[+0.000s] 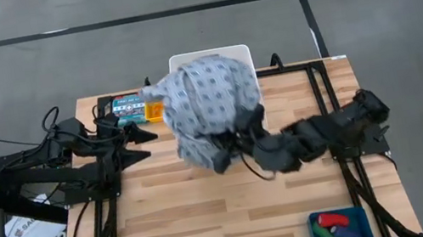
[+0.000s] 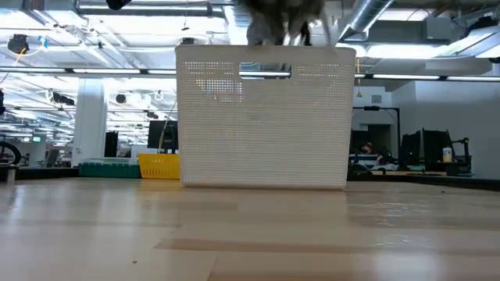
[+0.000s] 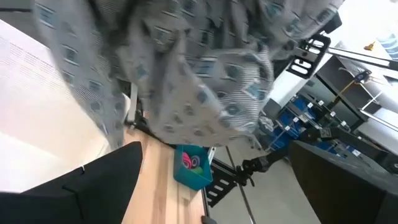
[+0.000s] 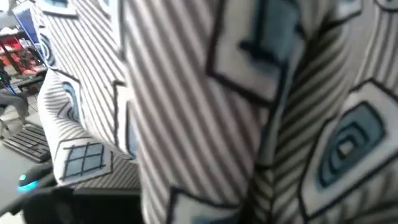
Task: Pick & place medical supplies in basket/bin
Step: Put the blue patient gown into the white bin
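The grey patterned cloth (image 1: 209, 102) is bunched up above the white perforated basket (image 1: 184, 59) at the table's far edge and covers most of its opening. In the low view the cloth (image 2: 281, 17) shows just over the basket's rim (image 2: 262, 48). My right gripper (image 1: 232, 139) is at the cloth's near side, shut on it. My left gripper (image 1: 140, 144) waits open to the left of the cloth, touching nothing. The cloth (image 3: 205, 81) fills the upper part of the left wrist view. A red bottle, a green piece and a dark blue cylinder lie in a blue bin (image 1: 364, 215). My right gripper holds the grey patterned cloth at its near side (image 1: 219, 139), coming level from the table's right. The cloth (image 4: 205, 106) covers the fingers, so the hold and the number of layers are hidden. The cloth is lifted off the table in slack folds; whether it touches the basket, I cannot tell.
A flat teal printed box (image 1: 128, 108) with a small yellow bin (image 1: 154, 111) beside it lies on the table left of the basket. The blue bin (image 3: 189, 167) sits at the table's near right corner. Bare wood lies in the middle and near side of the table.
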Robot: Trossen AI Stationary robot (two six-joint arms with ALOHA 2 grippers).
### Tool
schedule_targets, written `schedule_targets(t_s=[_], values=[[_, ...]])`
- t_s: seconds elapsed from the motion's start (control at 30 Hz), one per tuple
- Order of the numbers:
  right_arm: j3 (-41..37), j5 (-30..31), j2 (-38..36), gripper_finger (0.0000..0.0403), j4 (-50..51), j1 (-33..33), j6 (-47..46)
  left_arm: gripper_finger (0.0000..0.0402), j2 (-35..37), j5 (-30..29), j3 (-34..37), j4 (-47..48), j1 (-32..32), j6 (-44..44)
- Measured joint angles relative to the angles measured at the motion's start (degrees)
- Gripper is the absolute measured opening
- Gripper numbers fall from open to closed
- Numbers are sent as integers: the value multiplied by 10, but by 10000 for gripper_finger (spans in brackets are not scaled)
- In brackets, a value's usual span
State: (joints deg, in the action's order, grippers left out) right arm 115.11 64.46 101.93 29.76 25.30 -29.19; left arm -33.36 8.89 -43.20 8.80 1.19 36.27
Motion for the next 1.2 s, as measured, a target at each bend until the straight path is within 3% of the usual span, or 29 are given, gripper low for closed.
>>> schedule_targets(t_s=[0.2,0.5,0.7,1.2], values=[[0,-26,0,31,39,-59,-4,396,0,-13,0,0,0,0],[-1,-52,5,31,205,-149,-144,396,0,-24,0,0,0,0],[-41,-95,6,31,217,-192,-193,396,0,-34,0,0,0,0],[-194,-218,5,31,115,-280,-248,396,-1,-66,0,0,0,4]])
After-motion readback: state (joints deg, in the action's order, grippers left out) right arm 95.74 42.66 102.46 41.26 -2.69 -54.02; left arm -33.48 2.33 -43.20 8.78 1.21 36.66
